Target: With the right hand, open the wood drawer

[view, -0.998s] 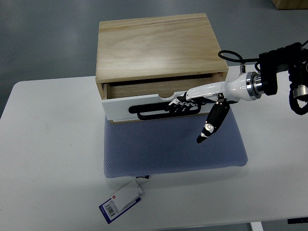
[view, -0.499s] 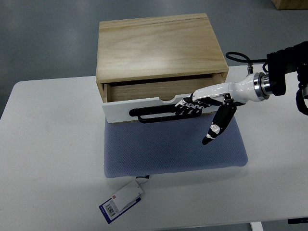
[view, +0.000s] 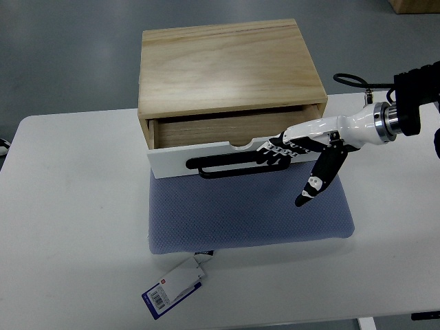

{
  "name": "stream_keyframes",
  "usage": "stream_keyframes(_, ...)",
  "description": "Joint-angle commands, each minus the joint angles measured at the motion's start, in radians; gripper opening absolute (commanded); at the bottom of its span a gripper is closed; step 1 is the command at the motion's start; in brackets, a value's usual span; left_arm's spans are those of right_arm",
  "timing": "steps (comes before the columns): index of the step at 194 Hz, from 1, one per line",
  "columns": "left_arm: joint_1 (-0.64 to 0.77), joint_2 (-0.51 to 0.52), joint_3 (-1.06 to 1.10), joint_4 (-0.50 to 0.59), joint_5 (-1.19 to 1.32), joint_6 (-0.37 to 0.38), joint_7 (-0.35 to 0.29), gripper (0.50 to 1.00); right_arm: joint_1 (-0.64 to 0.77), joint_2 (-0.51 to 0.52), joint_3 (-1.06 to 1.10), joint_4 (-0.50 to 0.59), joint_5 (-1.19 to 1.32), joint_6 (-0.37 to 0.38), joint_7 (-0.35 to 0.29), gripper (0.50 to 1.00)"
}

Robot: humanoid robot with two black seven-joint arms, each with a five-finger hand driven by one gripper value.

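Top view: wooden box (view: 230,65) standing toward the far edge of the white table (view: 69,227), partly on a blue mat (view: 247,210); drawer (view: 206,148) partway out toward the near edge, white front showing, black handle (view: 223,165) running across it; right hand (view: 292,148) reaching in from the right edge, fingers (view: 275,152) curled round the handle's right end, thumb (view: 320,180) hanging free over the mat; left hand barely showing at the left edge, fingers impossible to judge. Risks, judged from this: off-centre pull likely to skew and jam the drawer; light box liable to slide along the mat; hooked fingers liable to slip off; drawer dropping out if drawn too far.
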Motion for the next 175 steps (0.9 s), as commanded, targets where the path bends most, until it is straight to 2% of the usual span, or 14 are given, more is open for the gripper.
stream_keyframes(1, 0.0, 0.0, 0.0, 0.0, 0.0, 0.0, -0.001, 1.0, 0.006, -0.006, 0.001, 0.0, 0.018, 0.0, 0.0, 0.938)
stream_keyframes(49, -0.001, 0.0, 0.0, 0.0, 0.0, 0.0, -0.001, 1.0, 0.059, -0.043, 0.014, -0.001, 0.182, 0.0, -0.002, 0.938)
stream_keyframes(104, 0.0, 0.0, 0.002, 0.0, 0.0, 0.0, -0.001, 1.0, 0.118, -0.137, 0.02, -0.033, 0.359, 0.0, 0.0, 0.938)
stream_keyframes(125, 0.0, 0.0, 0.0, 0.0, 0.0, 0.0, 0.001, 1.0, 0.128, -0.135, 0.03, -0.152, 0.411, 0.0, 0.011, 0.938)
stream_keyframes(155, -0.001, 0.0, 0.0, 0.0, 0.0, 0.0, -0.001, 1.0, 0.119, -0.125, 0.062, -0.437, 0.553, 0.0, 0.018, 0.938)
stream_keyframes(167, 0.0, 0.0, 0.0, 0.0, 0.0, 0.0, 0.001, 1.0, 0.116, -0.125, 0.062, -0.455, 0.566, 0.0, 0.018, 0.938)
stream_keyframes(168, 0.0, 0.0, 0.0, 0.0, 0.0, 0.0, 0.001, 1.0, 0.105, -0.115, 0.062, -0.537, 0.627, 0.0, 0.023, 0.938)
stream_keyframes(175, 0.0, 0.0, 0.0, 0.0, 0.0, 0.0, -0.001, 1.0, 0.099, -0.112, 0.062, -0.584, 0.658, 0.0, 0.029, 0.938)
